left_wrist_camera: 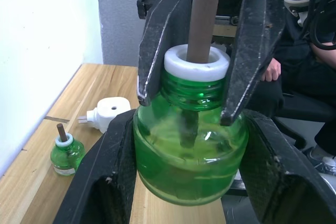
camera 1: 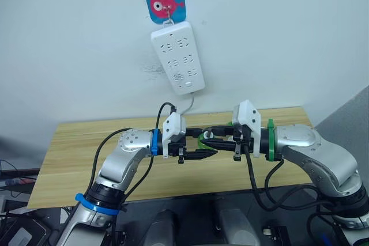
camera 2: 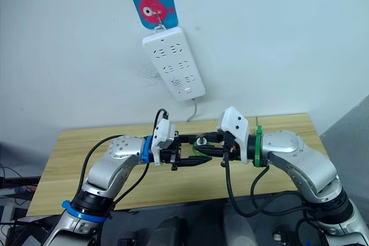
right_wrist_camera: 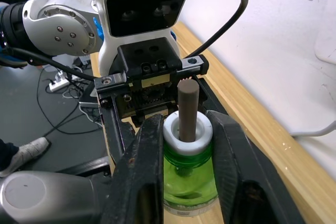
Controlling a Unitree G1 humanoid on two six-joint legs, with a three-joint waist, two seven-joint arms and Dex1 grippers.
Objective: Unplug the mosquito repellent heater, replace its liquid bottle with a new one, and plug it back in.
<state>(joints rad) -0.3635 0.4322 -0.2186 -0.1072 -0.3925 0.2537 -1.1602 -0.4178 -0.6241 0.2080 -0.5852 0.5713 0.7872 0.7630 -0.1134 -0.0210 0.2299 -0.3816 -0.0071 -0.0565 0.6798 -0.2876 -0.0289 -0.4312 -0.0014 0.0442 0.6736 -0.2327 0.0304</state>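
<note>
Grippers are meeting at frame centre: left gripper (left_wrist_camera: 184, 145) is clamping the green liquid bottle (left_wrist_camera: 190, 145) body, right gripper (right_wrist_camera: 181, 156) is clamping its white neck. Mosquito repellent heater (left_wrist_camera: 107, 112) is lying unplugged on the wooden table (left_wrist_camera: 94, 85), right of centre, near a second green bottle (left_wrist_camera: 66, 154).

Two green liquid bottles are in sight: one (left_wrist_camera: 190, 145) held between the two pincers, with a white collar and a brown wick, and a second (left_wrist_camera: 66, 153) standing on the counter (left_wrist_camera: 100, 82). One mosquito repellent heater (left_wrist_camera: 106, 112), white with metal prongs, lies on the counter just beside that second bottle. Two pincers are there, the left pincer (camera 1: 199, 154) and the right pincer (camera 1: 214, 136), each with two black fingers. One white power strip (camera 1: 177, 57) hangs on the wall from one blue and pink fish-patterned hook plate (camera 1: 164, 0).
</note>
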